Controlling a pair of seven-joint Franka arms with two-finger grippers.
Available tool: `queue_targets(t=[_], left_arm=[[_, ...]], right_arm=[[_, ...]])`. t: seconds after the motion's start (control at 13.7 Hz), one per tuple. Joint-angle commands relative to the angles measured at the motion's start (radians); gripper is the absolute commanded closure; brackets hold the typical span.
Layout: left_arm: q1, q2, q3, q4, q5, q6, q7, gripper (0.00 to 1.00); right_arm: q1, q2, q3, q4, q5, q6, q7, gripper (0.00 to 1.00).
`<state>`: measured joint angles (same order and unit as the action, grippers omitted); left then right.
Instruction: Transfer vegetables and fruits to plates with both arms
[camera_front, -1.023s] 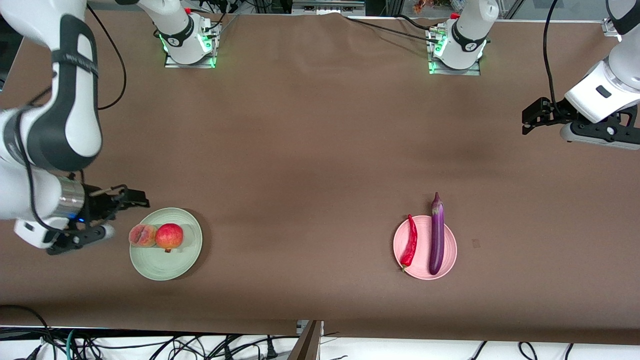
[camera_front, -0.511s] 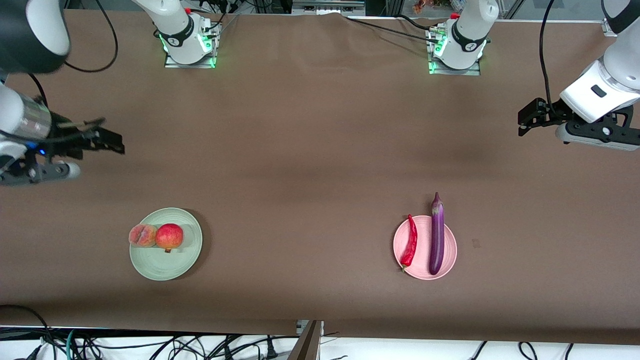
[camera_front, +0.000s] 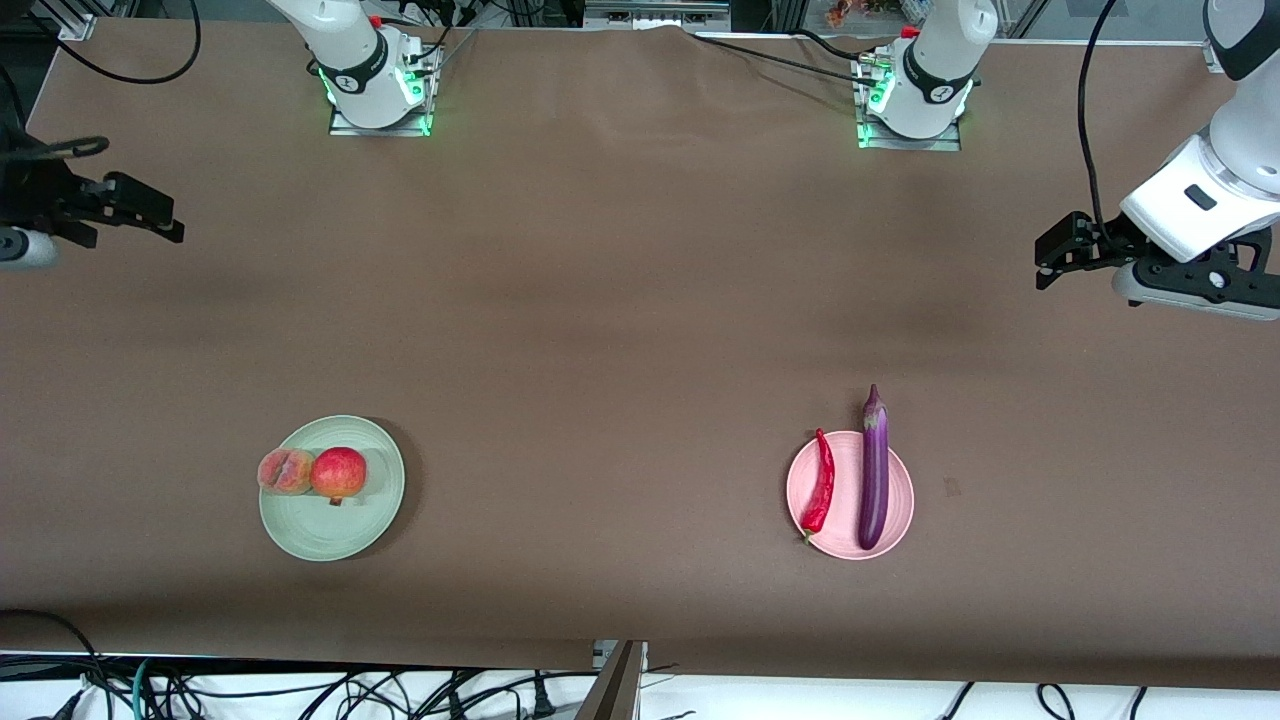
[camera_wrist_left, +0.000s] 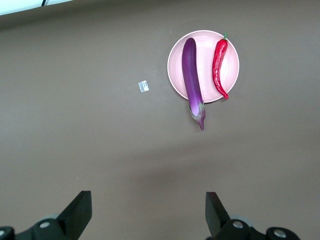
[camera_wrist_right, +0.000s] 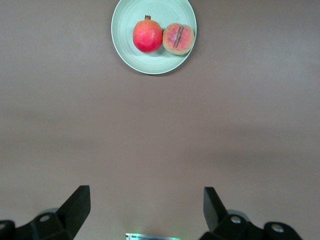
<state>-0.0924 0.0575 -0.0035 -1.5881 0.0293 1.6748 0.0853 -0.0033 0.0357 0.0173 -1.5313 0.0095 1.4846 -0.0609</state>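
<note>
The red pomegranate (camera_front: 339, 472) and the creased peach (camera_front: 286, 471) lie side by side on the pale green plate (camera_front: 335, 528); all three also show in the right wrist view: the pomegranate (camera_wrist_right: 147, 36), the peach (camera_wrist_right: 178, 38), the green plate (camera_wrist_right: 150, 62). The purple eggplant (camera_front: 875, 468) and the red chili (camera_front: 820, 486) lie on the pink plate (camera_front: 845, 487), the eggplant's stem end overhanging the rim; the left wrist view shows the eggplant (camera_wrist_left: 192, 80), the chili (camera_wrist_left: 219, 62) and the plate (camera_wrist_left: 177, 62). My right gripper (camera_front: 160, 220) is open, high over the right arm's end of the table. My left gripper (camera_front: 1045, 262) is open, high over the left arm's end.
The brown cloth covers the whole table. The two arm bases (camera_front: 372, 75) (camera_front: 915, 85) stand along its edge farthest from the front camera. A small pale scrap (camera_wrist_left: 143, 86) lies on the cloth beside the pink plate. Cables hang below the table edge nearest the front camera.
My right gripper has risen from beside the green plate and drawn back toward the right arm's end of the table, empty. My left gripper has hardly moved.
</note>
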Motion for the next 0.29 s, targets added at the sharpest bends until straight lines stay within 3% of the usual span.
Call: queue_targets(t=[0.0,0.22], left_arm=[[0.008,0.015,0.0,0.036,-0.02,-0.03,-0.002,0.0],[0.011,0.015,0.0,0.033,-0.02,-0.033,-0.002,0.0]], right_arm=[[-0.02,-0.026,0.055,-0.035,-0.04,-0.01,0.018,0.0],[-0.017,0.012,0.052,0.003,-0.054,-0.018,0.013,0.0]])
